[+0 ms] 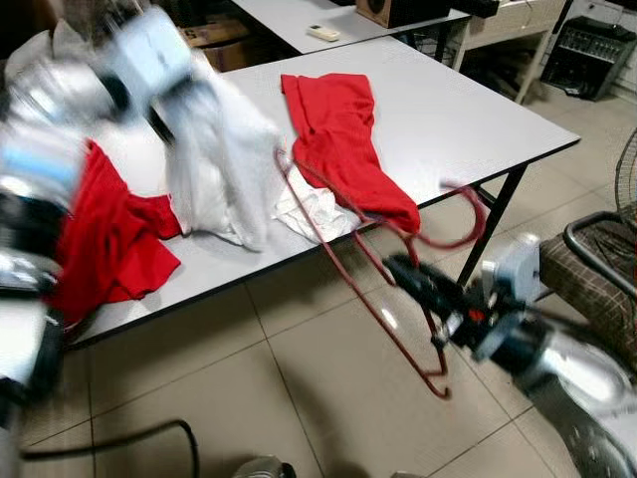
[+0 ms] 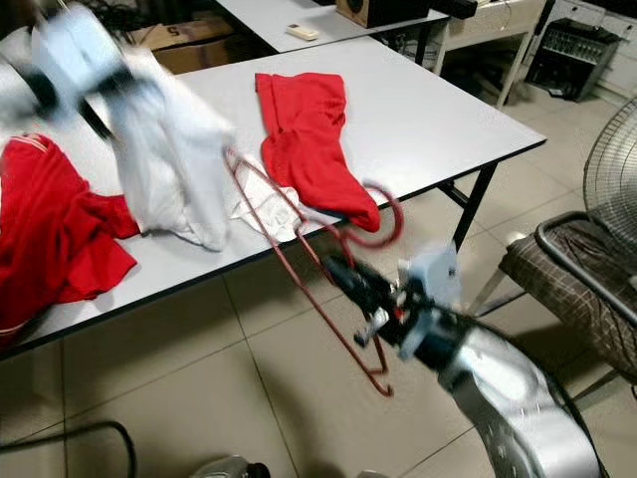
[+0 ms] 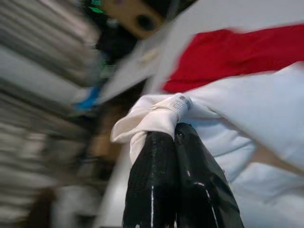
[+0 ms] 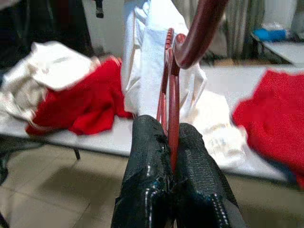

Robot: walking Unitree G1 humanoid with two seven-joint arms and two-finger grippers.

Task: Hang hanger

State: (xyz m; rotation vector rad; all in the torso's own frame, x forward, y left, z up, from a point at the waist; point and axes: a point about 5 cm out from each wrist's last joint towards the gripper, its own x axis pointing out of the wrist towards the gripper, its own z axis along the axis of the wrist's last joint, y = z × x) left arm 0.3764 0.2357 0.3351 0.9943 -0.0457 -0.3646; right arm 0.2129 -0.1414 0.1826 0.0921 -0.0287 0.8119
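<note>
Right wrist view: my right gripper [image 4: 172,142] pinches the hanger [image 4: 172,102] off the table [image 1: 448,110] edge.
Left gripper [image 3: 175,142]: closed on white cloth [image 1: 224,164].
Handling: hanger stiff, light, thin; hold near hook.

dark red hanger [image 1: 370,299], white garment [image 1: 221,164], red shirt [image 1: 343,139], grey table [image 1: 448,110], beige floor tiles [image 1: 299,388]

Table [image 1: 468,110] edge beside hanger [image 1: 368,289]

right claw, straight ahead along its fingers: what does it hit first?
Probably the white garment, held up by the left claw. The right claw, shut on the red hanger, points at it over the table edge. Depth is unclear.
</note>
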